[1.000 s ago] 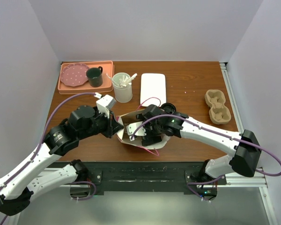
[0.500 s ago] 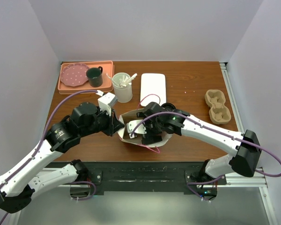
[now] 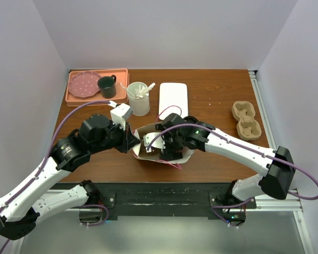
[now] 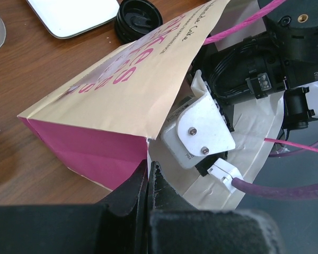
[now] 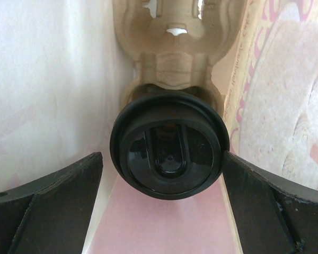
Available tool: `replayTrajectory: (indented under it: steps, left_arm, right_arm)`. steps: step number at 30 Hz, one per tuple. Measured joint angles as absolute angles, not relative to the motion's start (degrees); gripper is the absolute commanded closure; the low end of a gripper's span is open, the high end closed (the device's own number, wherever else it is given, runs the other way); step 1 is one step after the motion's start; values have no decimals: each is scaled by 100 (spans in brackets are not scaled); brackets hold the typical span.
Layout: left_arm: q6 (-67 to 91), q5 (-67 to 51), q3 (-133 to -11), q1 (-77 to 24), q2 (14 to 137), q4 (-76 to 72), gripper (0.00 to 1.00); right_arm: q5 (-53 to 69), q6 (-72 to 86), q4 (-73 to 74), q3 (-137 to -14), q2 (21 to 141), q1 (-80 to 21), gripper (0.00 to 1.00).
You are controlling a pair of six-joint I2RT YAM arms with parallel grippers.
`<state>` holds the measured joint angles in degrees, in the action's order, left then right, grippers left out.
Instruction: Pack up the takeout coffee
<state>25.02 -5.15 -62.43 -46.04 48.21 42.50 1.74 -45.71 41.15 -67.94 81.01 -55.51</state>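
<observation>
So the left gripper [image 4: 148,172] is clamped on the pink-and-tan paper bag [image 4: 127,90] at its edge, with the right gripper [image 5: 163,157] spread apart inside, either side of the black-lidded cup [image 5: 169,151] in a beige pulp carrier [image 5: 172,32].

Left gripper [image 4: 148,170] — tight on paper bag [image 4: 122,90] edge

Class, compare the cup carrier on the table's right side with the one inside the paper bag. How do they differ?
The table carrier lies out in the open; the bag carrier sits inside the paper bag. The table carrier's wells are empty; the bag carrier holds a black-lidded cup. No gripper is near the table carrier; the right gripper, open, flanks the bag carrier's cup. Both are tan moulded pulp.
</observation>
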Motion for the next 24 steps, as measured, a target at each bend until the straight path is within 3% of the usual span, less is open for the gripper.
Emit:
replayTrajectory:
  steps: [24]
  left_arm:
    - [2709, -515, -6243, -4604, 4716, 4250, 100]
  right_arm:
    - [-54, -3970, 3874, -7008, 8256, -5531, 2]
